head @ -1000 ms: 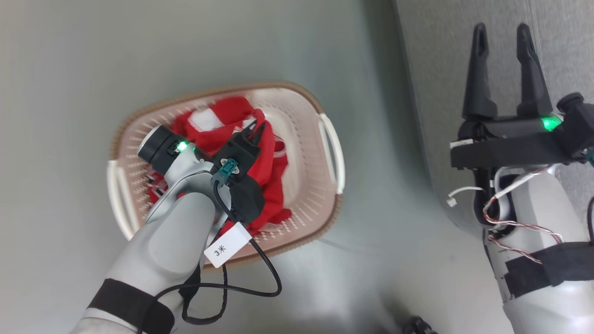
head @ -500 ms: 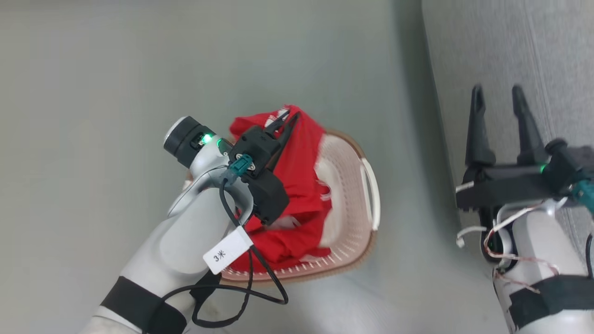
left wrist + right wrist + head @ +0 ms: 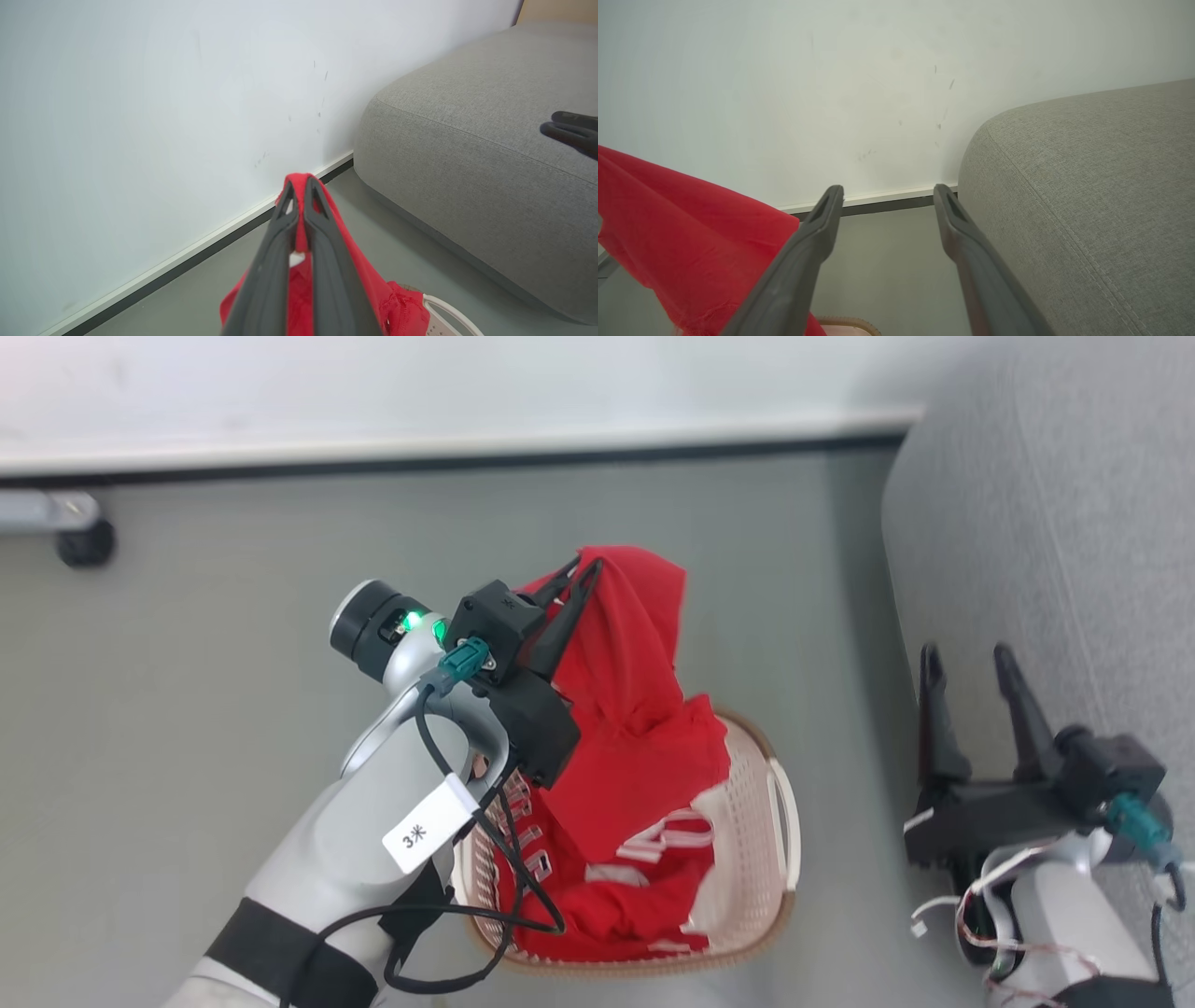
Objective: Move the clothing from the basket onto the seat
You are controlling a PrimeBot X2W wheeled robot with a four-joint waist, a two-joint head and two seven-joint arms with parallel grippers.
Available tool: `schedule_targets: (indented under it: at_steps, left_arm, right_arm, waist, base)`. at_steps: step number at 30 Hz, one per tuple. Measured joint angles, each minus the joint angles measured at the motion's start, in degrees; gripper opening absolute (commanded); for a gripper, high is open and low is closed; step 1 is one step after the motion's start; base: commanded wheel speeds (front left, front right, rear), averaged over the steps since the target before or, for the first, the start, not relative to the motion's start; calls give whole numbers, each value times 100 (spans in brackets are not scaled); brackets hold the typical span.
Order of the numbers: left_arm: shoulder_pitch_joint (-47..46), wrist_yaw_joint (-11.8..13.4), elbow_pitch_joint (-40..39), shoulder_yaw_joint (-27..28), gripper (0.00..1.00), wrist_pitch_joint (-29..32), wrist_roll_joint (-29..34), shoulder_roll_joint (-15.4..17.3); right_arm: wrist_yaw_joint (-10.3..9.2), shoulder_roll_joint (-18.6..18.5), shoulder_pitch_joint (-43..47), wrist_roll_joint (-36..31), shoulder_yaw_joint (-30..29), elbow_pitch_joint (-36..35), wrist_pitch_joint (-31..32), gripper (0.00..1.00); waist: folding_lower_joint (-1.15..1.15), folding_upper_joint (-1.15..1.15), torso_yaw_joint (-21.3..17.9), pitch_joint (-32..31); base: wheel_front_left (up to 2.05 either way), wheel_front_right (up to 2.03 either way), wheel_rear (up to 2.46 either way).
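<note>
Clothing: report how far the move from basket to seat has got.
Done: no clothing on the seat yet. In hand: the left gripper is shut on one red garment, held above the basket, its lower end hanging inside. Left: carry it over, then the jersey in the basket. The right gripper is open, empty.

One plain red garment (image 3: 635, 653) hung raised, pinched at its top edge by the closed left gripper (image 3: 583, 567), lower folds trailing into the basket (image 3: 782, 821). The red jersey (image 3: 597, 896), white-edged lettering showing, lay crumpled inside. The cream perforated basket, brown-rimmed, stood upright near the grey woven seat (image 3: 1046, 569), apart from it.
</note>
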Motion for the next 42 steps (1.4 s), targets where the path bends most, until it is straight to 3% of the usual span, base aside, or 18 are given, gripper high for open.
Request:
schedule_targets:
  at_steps: [12,22,31,42]
  left_arm:
    - [346,-47,110,-196,0,-1,-292,-8]
    - [464,-48,-153,-327,0,4,-382,-3]
    - [316,-49,-532,-465,0,143,-448,-3]
    - [180,-90,-1006,-768,0,337,-697,-8]
  right_arm:
    - [190,122,677,-2,248,334,1,100]
    - [428,178,919,-185,901,391,1,100]
    - [656,199,567,-389,1733,710,1,100]
    - [704,196,-87,-450,2257,1456,2,100]
  waist:
    - [0,0,294,-1152]
    - [0,0,408,-1910]
    - [1,0,405,-2144]
    - [2,1,473,-2163]
  base:
    - [0,0,0]
    - [0,0,0]
    - [0,0,0]
    - [0,0,0]
